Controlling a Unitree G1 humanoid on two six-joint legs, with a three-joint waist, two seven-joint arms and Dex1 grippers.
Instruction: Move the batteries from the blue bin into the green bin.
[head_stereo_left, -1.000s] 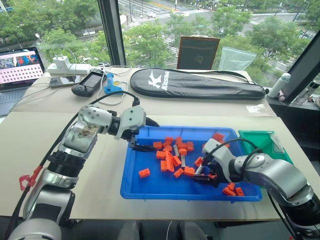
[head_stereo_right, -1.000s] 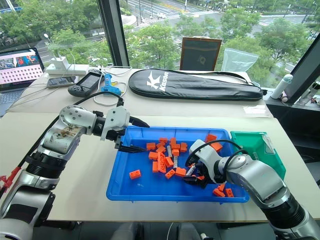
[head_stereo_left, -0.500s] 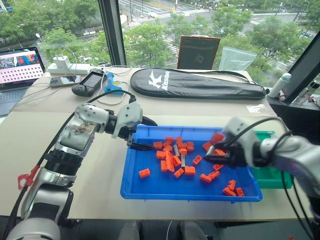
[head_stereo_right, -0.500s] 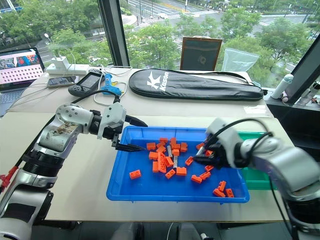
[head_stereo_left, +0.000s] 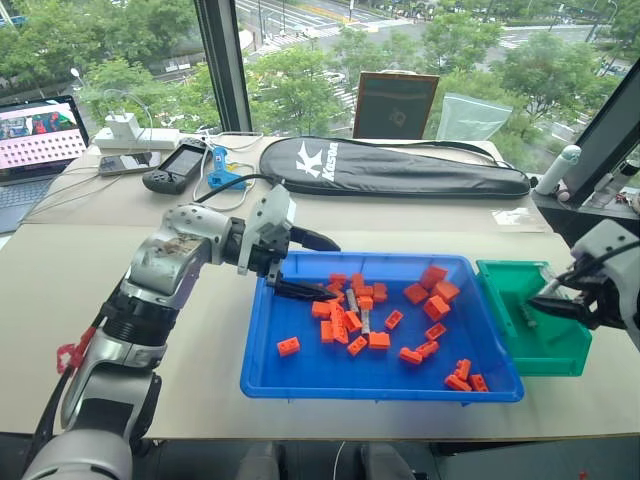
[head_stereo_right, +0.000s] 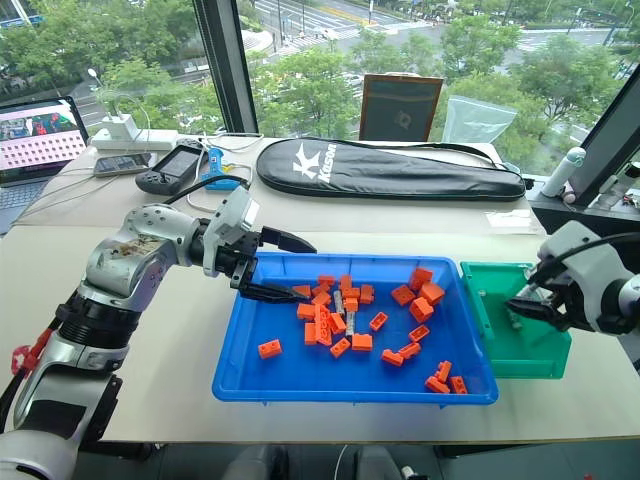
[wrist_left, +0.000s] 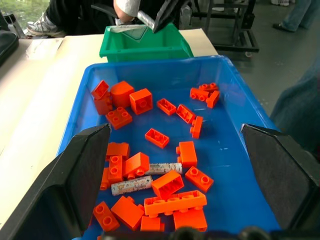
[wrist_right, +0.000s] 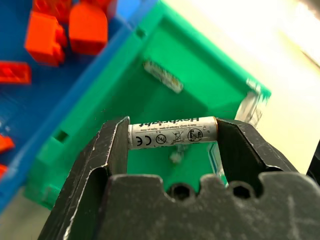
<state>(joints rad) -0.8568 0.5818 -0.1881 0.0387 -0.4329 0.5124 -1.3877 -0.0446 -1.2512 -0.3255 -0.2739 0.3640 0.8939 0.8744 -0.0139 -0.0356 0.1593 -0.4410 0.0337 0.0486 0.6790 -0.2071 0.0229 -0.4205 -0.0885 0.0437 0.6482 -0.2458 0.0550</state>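
- Since the earlier frames the right gripper (head_stereo_left: 545, 304) has swung away from the orange bricks (head_stereo_left: 345, 322) in the blue bin (head_stereo_left: 300, 385), out to the robot's right, and now hangs over the green bin (head_stereo_left: 555, 355). The left gripper (head_stereo_left: 300, 268) has lifted a little at the blue bin's far-left corner.
- Eye views: the right gripper sits above the green bin's open mouth, with a slim grey piece between its fingers. Two batteries (head_stereo_left: 356, 305) lie among the bricks at the middle of the blue bin. The left gripper is the nearer one to them; they lie just beyond its tips, towards the green bin.
- Left wrist view: the left fingers (wrist_left: 70, 175) stand wide apart, clamped on nothing. The two batteries lie side by side, nearly along the line between the fingers, hemmed in by bricks. The green bin stands past the blue bin's far end, with the right gripper above it.
- Right wrist view: the right fingers (wrist_right: 107, 150) are clamped endwise on one held battery (wrist_right: 172, 134), its long axis spanning the gap from pad to pad. The green bin's floor lies straight beyond it, with another battery (wrist_right: 162, 76) already lying there. In my judgement, opening the fingers should drop it inside.
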